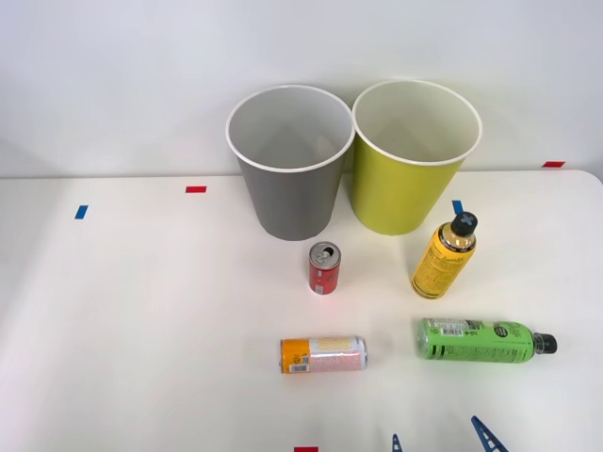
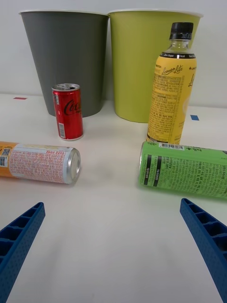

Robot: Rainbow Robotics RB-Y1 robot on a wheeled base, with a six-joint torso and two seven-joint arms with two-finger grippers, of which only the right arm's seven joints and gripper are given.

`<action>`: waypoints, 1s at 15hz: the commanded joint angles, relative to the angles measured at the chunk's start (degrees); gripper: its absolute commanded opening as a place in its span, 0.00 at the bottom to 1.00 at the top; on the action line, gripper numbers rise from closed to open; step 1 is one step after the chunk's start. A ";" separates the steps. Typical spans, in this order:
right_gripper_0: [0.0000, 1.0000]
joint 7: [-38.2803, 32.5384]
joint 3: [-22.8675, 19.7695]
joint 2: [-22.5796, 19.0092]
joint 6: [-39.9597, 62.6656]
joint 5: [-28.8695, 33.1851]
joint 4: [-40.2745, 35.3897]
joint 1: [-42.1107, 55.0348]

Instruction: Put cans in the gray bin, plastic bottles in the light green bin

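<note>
A short red can (image 1: 323, 268) (image 2: 68, 112) stands upright in front of the gray bin (image 1: 289, 165) (image 2: 65, 61). An orange-and-pink can (image 1: 323, 355) (image 2: 41, 163) lies on its side nearer to me. The yellow bottle (image 1: 444, 257) (image 2: 171, 90) stands upright before the light green bin (image 1: 415, 158) (image 2: 139, 61). On its side lies the green bottle (image 1: 480, 340) (image 2: 184, 168), cap pointing right. My right gripper (image 1: 441, 439) (image 2: 113, 251) is open at the table's near edge, facing the gap between the lying can and the green bottle, holding nothing.
Both bins stand side by side at the back of the white table (image 1: 141, 320), against a pale wall. Small red tape marks (image 1: 196, 189) and blue tape marks (image 1: 81, 212) dot the tabletop. The left half of the table is bare.
</note>
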 commanded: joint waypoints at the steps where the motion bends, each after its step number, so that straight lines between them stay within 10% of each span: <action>1: 1.00 0.00 0.00 0.00 0.00 0.01 0.00 0.00; 15: 1.00 0.00 0.00 0.00 0.00 0.01 0.00 0.00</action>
